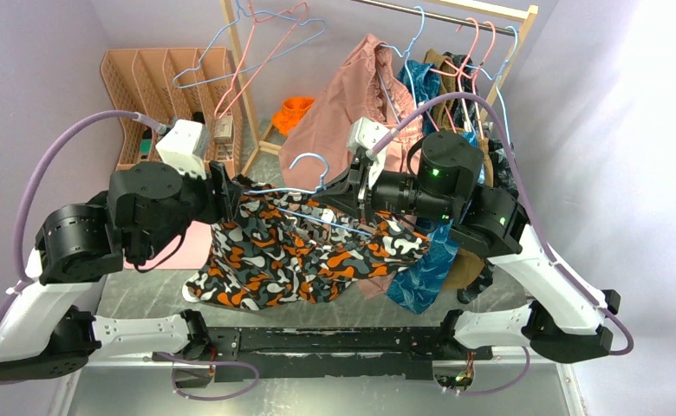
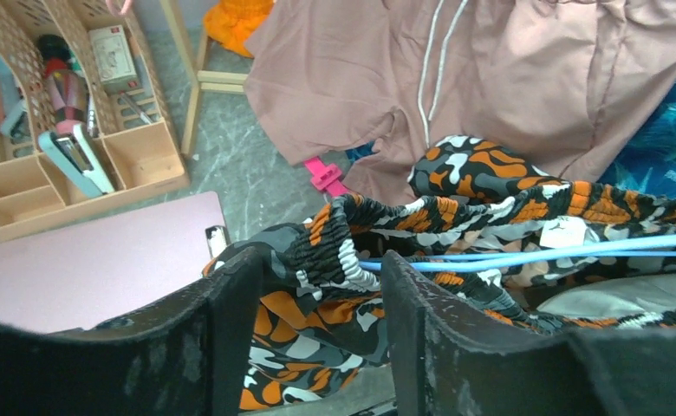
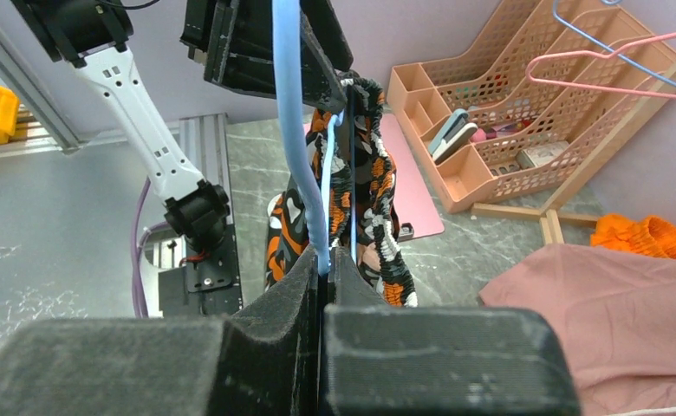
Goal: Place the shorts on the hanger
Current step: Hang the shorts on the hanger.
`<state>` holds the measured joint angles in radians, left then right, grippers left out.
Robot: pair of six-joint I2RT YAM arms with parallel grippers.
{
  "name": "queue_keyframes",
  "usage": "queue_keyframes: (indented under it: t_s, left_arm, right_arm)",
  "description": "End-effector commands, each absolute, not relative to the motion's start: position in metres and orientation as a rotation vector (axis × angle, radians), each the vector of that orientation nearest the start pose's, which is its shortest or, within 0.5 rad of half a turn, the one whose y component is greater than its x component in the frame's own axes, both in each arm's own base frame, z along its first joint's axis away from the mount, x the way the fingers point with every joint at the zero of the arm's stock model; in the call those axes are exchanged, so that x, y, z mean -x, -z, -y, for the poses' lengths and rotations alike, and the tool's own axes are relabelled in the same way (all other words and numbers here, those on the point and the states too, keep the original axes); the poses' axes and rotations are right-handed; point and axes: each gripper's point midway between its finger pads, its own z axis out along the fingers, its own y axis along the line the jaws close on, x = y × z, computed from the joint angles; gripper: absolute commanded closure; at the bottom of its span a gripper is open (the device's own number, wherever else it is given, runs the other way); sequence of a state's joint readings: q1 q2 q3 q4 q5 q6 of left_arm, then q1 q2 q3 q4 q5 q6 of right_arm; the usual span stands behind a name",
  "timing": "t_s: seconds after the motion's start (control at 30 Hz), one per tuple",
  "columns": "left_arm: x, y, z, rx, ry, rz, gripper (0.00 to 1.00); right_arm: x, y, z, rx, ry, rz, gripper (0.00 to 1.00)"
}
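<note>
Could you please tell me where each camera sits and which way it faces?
Top external: above and behind the bases, looking down at both arms, the shorts and the rack.
Left wrist: on the left arm, looking past its fingers at the shorts and hanger.
Right wrist: on the right arm, looking over its shut fingers towards the left gripper.
Shared: all see shorts and hanger; both wrist views see the organiser.

The top camera looks down from high at the near side. Wrist cameras sit close behind the left tool (image 2: pixel 317 277) and right tool (image 3: pixel 321 269), only the right one facing the other gripper; all share the orange-and-black blotch-print fabric shorts (image 1: pixel 300 251).
</note>
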<state>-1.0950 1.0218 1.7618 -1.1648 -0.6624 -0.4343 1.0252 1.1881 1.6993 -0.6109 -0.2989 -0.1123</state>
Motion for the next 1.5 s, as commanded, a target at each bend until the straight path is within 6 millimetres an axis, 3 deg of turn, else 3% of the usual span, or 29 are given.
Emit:
queue_keyframes:
  t_s: [0.0, 0.33, 0.5, 0.63, 0.93, 1.1, 1.13, 1.27, 1.33, 1.37, 1.4, 1.47]
  left_arm:
    - [-0.187, -0.428, 0.137, -0.188, 0.309, -1.891, 0.46]
    - [-0.195, -0.425, 0.139, -0.185, 0.238, -1.894, 0.47]
    - [-0.195, -0.422, 0.143, -0.205, 0.239, -1.903, 0.69]
    - [-0.192, -0.430, 0.151, -0.221, 0.314, -1.878, 0.92]
    - [-0.175, -0.470, 0.187, -0.314, 0.620, -1.754, 0.93]
    - [-0.165, -0.471, 0.205, -0.384, 0.712, -1.746, 0.93]
    - [-0.164, -0.468, 0.208, -0.402, 0.718, -1.755, 0.88]
    - [-0.161, -0.460, 0.201, -0.400, 0.700, -1.786, 0.44]
    - [-0.158, -0.469, 0.188, -0.370, 0.706, -1.756, 0.15]
    - [-0.156, -0.478, 0.181, -0.350, 0.720, -1.727, 0.06]
    - [-0.154, -0.488, 0.173, -0.332, 0.734, -1.693, 0.01]
    - [-0.148, -0.515, 0.155, -0.287, 0.771, -1.594, 0.00]
  right_arm:
    - [-0.139, -0.478, -0.321, 1.104, -0.942, -1.289, 1.00]
    - [-0.137, -0.479, -0.322, 1.110, -0.950, -1.287, 1.00]
    - [-0.137, -0.479, -0.321, 1.104, -0.949, -1.285, 1.00]
    - [-0.139, -0.478, -0.321, 1.097, -0.944, -1.289, 1.00]
    - [-0.147, -0.476, -0.320, 1.068, -0.910, -1.308, 1.00]
    - [-0.149, -0.475, -0.319, 1.059, -0.898, -1.307, 1.00]
    - [-0.149, -0.475, -0.319, 1.056, -0.897, -1.308, 1.00]
    - [-0.148, -0.478, -0.317, 1.058, -0.900, -1.304, 1.00]
    - [-0.145, -0.483, -0.315, 1.059, -0.905, -1.297, 1.00]
    - [-0.145, -0.485, -0.315, 1.061, -0.908, -1.295, 1.00]
    - [-0.143, -0.488, -0.314, 1.063, -0.910, -1.294, 1.00]
    - [-0.142, -0.496, -0.313, 1.061, -0.916, -1.288, 1.00]
